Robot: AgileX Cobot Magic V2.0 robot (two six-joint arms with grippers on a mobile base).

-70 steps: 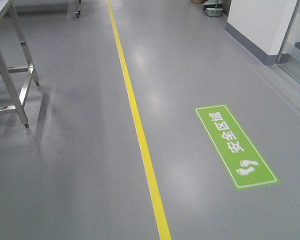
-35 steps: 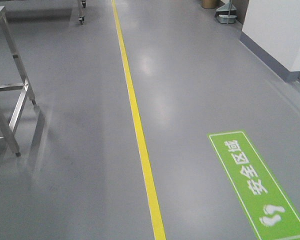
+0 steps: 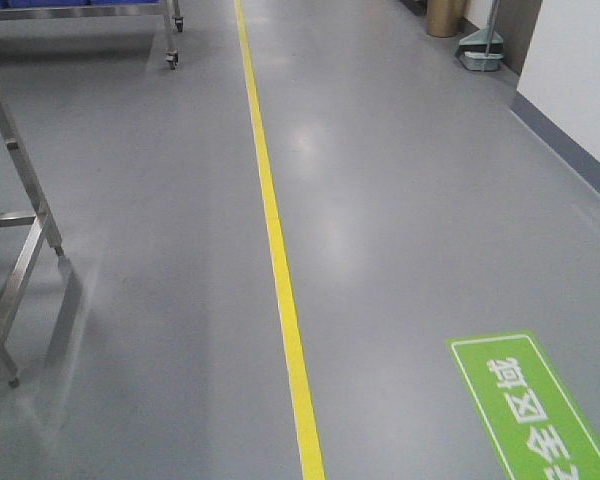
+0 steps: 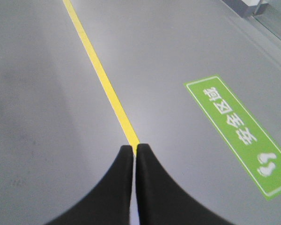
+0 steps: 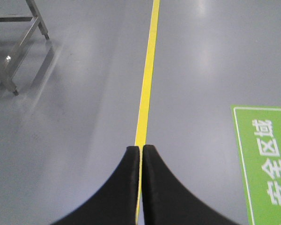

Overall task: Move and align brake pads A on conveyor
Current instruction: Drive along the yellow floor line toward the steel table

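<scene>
Flanking yellow line (image 3: 280, 260): steel frame (image 3: 44, 222) left, green sign (image 3: 535, 410) right; both jaws clenched

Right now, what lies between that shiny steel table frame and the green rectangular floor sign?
A straight yellow painted line crosses bare grey floor between the steel table frame and the green floor sign, shown in the front-facing view.

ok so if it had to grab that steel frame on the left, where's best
On the steel frame, probably take the slanted leg, coming from the aisle side by the yellow line: it is a thin bare bar with open floor beside it.
</scene>
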